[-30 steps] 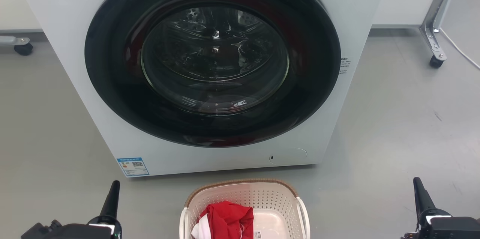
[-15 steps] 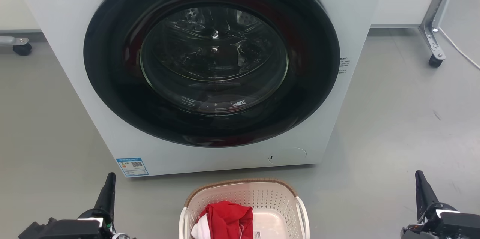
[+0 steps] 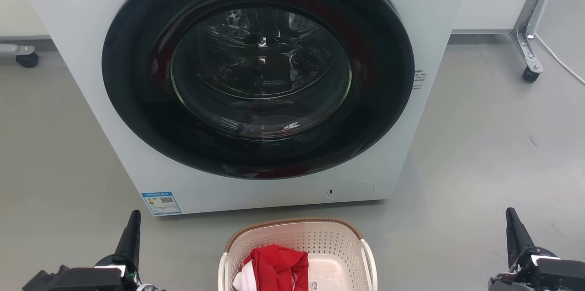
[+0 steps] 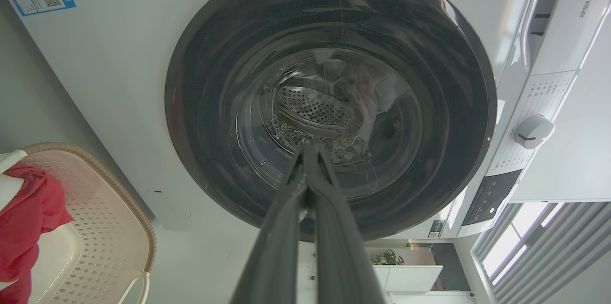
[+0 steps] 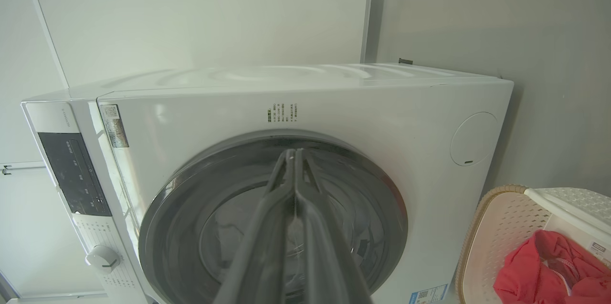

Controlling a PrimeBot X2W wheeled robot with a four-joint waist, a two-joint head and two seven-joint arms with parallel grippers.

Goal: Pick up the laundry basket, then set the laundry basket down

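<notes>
the laundry basket (image 3: 320, 237), holding a red garment (image 3: 279, 264), is seen at the bottom centre of the head view, before the washing machine (image 3: 256, 194). the left gripper (image 3: 134, 223) and right gripper (image 3: 511, 221), at the lower corners, are pressed closed and empty. the basket is judged light, stiff and smooth, best taken by its white loop handles (image 3: 370, 259).

Light was soft and even; the door glass (image 3: 260, 71) carried small glints (a bright window (image 4: 506, 242) showed), and wrist views bowed at edges.
</notes>
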